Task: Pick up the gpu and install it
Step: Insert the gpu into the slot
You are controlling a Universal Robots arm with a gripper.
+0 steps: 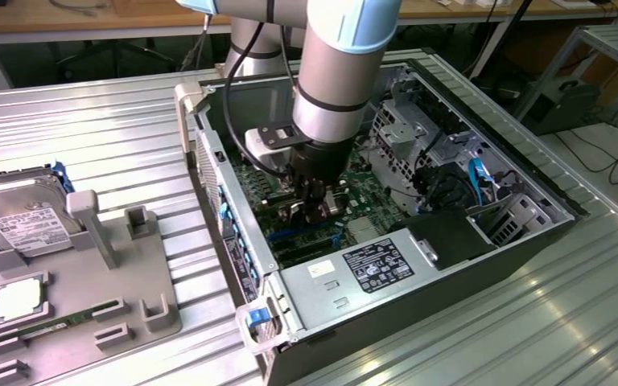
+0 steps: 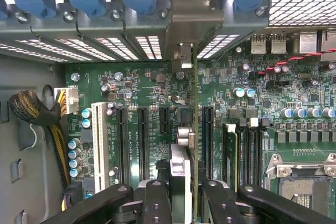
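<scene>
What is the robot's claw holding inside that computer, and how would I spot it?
In the open computer case, find the green motherboard. Between the gripper's black fingers stands the gpu, a thin card seen edge-on. Unlike the black slots beside it, it rises off the board, ending in a grey bracket.

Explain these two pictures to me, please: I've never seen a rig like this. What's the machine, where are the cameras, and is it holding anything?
The machine is a robot arm reaching into an open computer case lying on a ribbed metal table. One camera watches from outside; the other rides on the wrist, looking at the green motherboard. The tool is shut on the gpu, seen edge-on as a thin card. Beside the case, a grey tray holds a hard drive.
</scene>
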